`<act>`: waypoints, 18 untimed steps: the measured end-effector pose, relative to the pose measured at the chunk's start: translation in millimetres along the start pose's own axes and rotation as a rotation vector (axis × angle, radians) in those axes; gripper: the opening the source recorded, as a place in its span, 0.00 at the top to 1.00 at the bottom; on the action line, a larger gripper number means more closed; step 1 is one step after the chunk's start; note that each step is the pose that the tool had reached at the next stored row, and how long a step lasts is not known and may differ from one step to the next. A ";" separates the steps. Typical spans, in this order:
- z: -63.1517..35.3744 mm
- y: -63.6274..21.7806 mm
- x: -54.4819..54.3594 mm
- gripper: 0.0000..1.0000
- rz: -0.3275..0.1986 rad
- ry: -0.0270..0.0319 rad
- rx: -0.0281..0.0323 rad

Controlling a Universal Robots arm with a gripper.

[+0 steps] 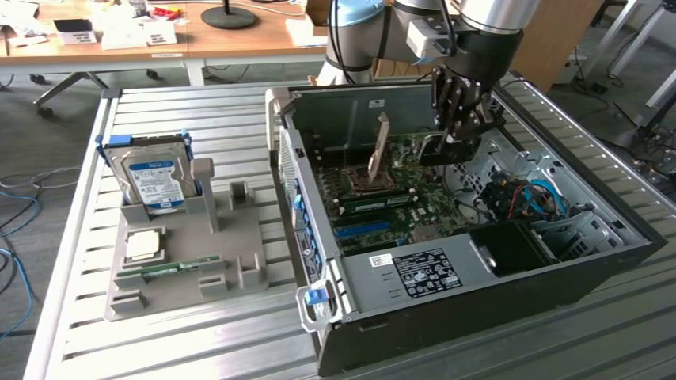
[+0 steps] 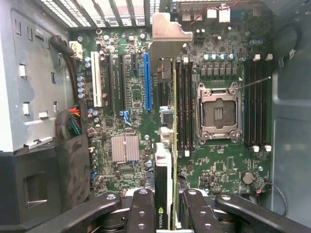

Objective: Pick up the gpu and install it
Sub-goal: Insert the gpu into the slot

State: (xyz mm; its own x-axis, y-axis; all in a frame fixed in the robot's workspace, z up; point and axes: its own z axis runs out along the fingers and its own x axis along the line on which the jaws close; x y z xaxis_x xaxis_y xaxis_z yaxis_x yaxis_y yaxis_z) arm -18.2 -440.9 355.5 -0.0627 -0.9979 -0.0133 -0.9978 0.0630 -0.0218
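Note:
The gpu [image 1: 423,148] hangs on edge inside the open computer case [image 1: 444,269], a little above the motherboard [image 1: 401,198]. My gripper [image 1: 457,138] reaches down from above and is shut on the card's upper edge. In the wrist view the gpu [image 2: 164,160] shows edge-on between my black fingers [image 2: 141,208], and my gripper [image 2: 165,206] holds it near its NVIDIA label. The card's metal bracket [image 2: 167,34] points toward the case's rear wall. The long blue slot [image 2: 147,82] runs parallel to the card, close beside it.
An empty CPU socket [image 2: 218,111] and dark memory slots [image 2: 184,104] lie beside the card. Bundled cables [image 2: 70,124] and a black drive cage [image 1: 512,245] sit at the case's front. On the exterior view's left, a grey holder [image 1: 237,237] carries a hard drive [image 1: 153,178] and a RAM stick [image 1: 169,269].

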 end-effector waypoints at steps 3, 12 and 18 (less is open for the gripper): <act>0.0 0.1 0.0 0.73 0.000 0.0000 0.0000; 0.0 2.1 0.1 0.73 0.000 -0.0001 0.0000; -0.1 4.0 0.2 0.73 0.000 0.0000 0.0000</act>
State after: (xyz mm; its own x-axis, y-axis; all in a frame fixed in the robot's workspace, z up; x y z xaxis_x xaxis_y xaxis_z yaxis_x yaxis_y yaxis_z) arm -22.3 -440.9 355.5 -0.0627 -0.9979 -0.0133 -0.9978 0.0630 -0.0218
